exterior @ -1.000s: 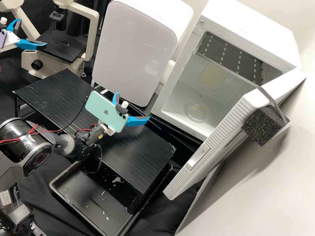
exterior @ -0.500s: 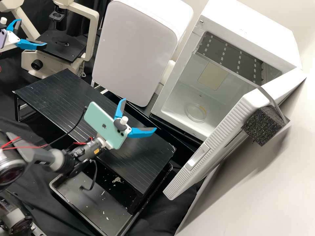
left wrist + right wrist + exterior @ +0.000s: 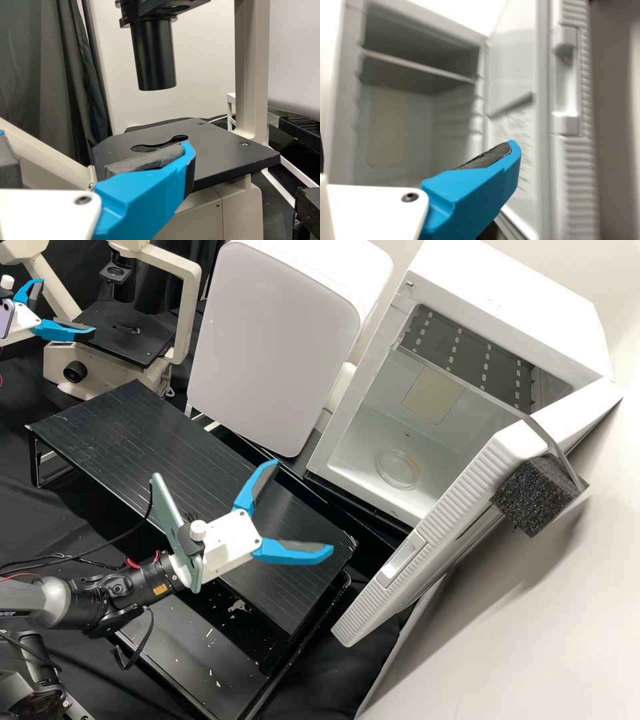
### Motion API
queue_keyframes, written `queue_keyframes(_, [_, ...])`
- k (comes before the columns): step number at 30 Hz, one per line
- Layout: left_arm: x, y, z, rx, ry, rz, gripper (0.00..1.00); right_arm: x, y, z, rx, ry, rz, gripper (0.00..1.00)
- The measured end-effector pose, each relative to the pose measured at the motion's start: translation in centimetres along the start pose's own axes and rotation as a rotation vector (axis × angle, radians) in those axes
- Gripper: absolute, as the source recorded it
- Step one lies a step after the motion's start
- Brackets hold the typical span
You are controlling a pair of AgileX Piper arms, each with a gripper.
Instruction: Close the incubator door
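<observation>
High view, nearest: the black tray (image 3: 200, 640) sits partly under a low black stand (image 3: 120, 433). Above the stand, just short of the door, is the right pincer (image 3: 303, 507), spread wide with nothing between its fingers. Beyond it the incubator door (image 3: 460, 497) stands well open, its ribbed free edge and handle recess (image 3: 403, 563) turned towards the right arm. A black foam block (image 3: 537, 497) is at the door's upper end. Behind, the incubator cabinet (image 3: 500, 300) gapes, a round clear dish (image 3: 398, 470) on its floor. Farther off, the left pincer (image 3: 67, 307) is by the microscope (image 3: 127, 333) — also open and empty, and apparently with no part in this.

The step in hand looks like the approach: the right pincer is lined up near the door but apart from it, and the closing swing is still to be done. Next, I judge, it must get purchase at the handle recess or round the free edge onto the outer face — a push on the inner face would only open the door wider. From there, a steady arc towards the cabinet, keeping the fingers out of the closing gap.
</observation>
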Motion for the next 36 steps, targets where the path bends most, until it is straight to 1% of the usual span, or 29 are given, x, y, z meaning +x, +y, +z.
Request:
queue_keyframes(2, [0.0,0.0,0.0,0.000,0.000,0.000,1.00,0.1,0.2,0.9,-0.029,-0.057,0.024,1.00])
queue_keyframes(5, [0.0,0.0,0.0,0.000,0.000,0.000,1.00,0.3,0.2,2.1,-0.059,-0.132,0.039,1.00])
queue_keyframes(7, [0.0,0.0,0.0,0.000,0.000,0.000,1.00,0.7,0.3,2.8,-0.082,-0.175,0.053,1.00])
queue_keyframes(9, [0.0,0.0,0.0,0.000,0.000,0.000,1.00,1.1,0.4,3.3,-0.105,-0.199,0.063,1.00])
queue_keyframes(12, [0.0,0.0,0.0,0.000,0.000,0.000,1.00,1.8,0.4,3.9,-0.117,-0.226,0.071,1.00])
queue_keyframes(16, [0.0,0.0,0.0,0.000,0.000,0.000,1.00,3.0,0.0,4.7,-0.118,-0.253,0.069,1.00])
queue_keyframes(19, [0.0,0.0,0.0,0.000,0.000,0.000,1.00,4.1,-0.5,5.5,-0.144,-0.279,0.059,1.00])
queue_keyframes(22, [0.0,0.0,0.0,0.000,0.000,0.000,1.00,4.8,-0.9,6.3,-0.155,-0.310,0.060,1.00])
queue_keyframes(28, [0.0,0.0,0.0,0.000,0.000,0.000,1.00,5.3,-1.1,6.9,-0.160,-0.327,0.054,1.00])
queue_keyframes(32, [0.0,0.0,0.0,0.000,0.000,0.000,1.00,5.3,-1.1,7.0,-0.134,-0.327,0.058,1.00])
queue_keyframes(36, [0.0,0.0,0.0,0.000,0.000,0.000,1.00,5.3,-1.1,6.9,-0.096,-0.321,0.063,1.00])
